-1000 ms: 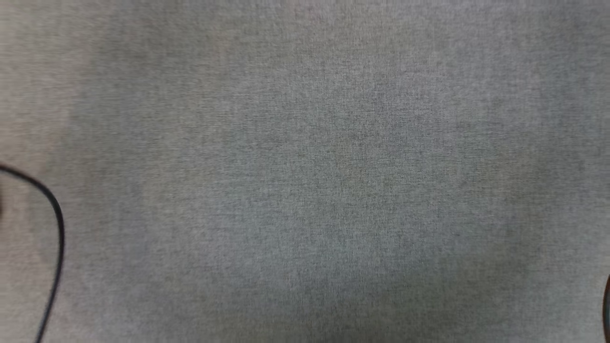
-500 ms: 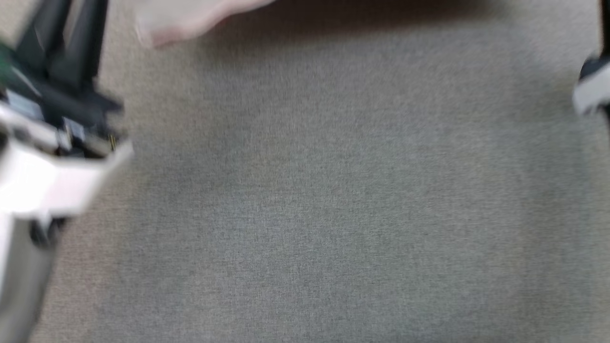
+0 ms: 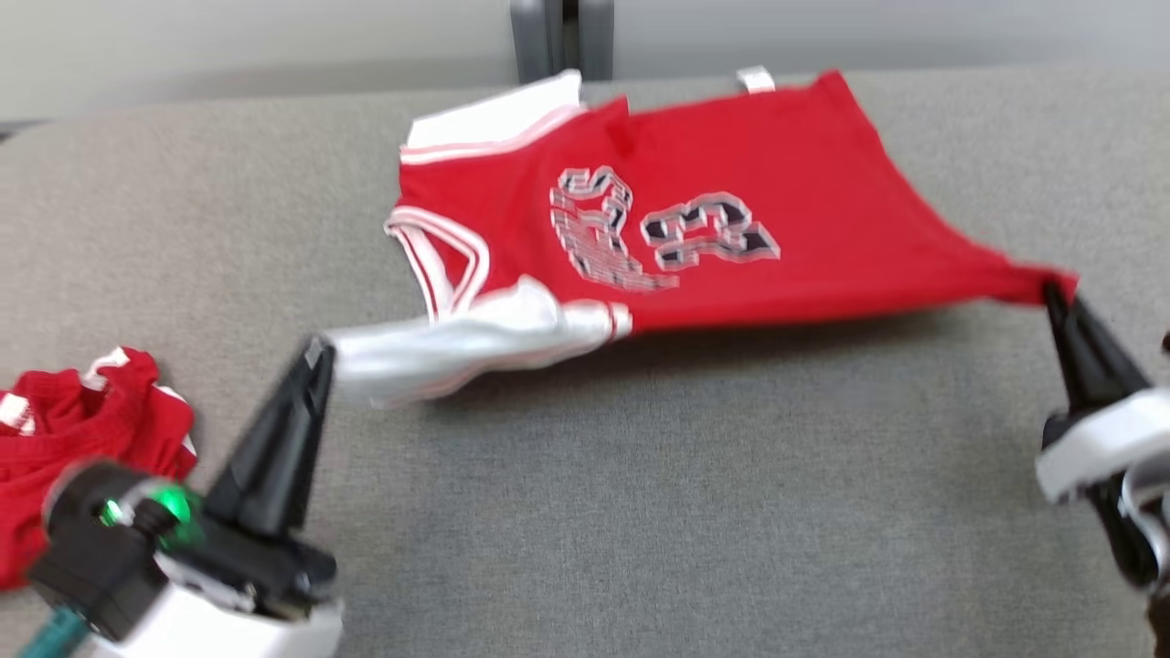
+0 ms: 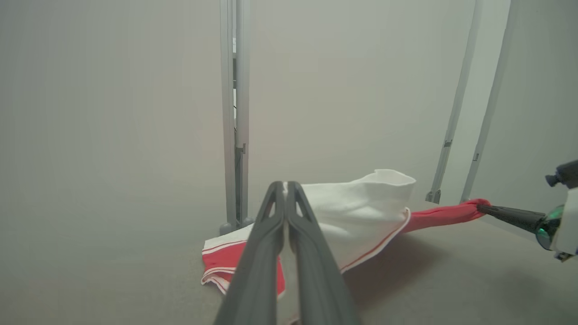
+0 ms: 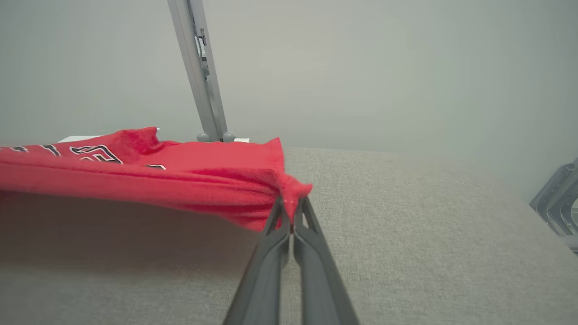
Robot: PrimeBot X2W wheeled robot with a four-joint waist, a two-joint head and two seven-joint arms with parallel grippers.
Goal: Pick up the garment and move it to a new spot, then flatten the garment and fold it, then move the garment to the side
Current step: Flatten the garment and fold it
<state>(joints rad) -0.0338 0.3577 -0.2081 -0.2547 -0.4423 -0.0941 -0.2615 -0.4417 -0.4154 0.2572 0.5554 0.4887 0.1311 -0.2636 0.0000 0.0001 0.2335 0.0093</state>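
The garment (image 3: 804, 228) is a red jersey with white trim and a printed number. It hangs stretched a little above the grey table (image 3: 686, 512), its far edge resting on the cloth surface. My left gripper (image 3: 318, 352) is shut on the jersey's white end (image 4: 361, 203). My right gripper (image 3: 1051, 291) is shut on a red corner (image 5: 289, 187). In the left wrist view the right gripper (image 4: 481, 208) pinches that red corner at the right. The head view is blurred.
A second red garment (image 3: 82, 429) lies crumpled at the table's left edge, beside my left wrist. A grey metal post (image 3: 559, 37) stands behind the table's far edge, against a pale wall. More grey frame bars (image 4: 456, 113) stand at the right.
The head camera has swung up, from bare grey cloth to the jersey and both grippers. Whether the garment itself moved I cannot tell.
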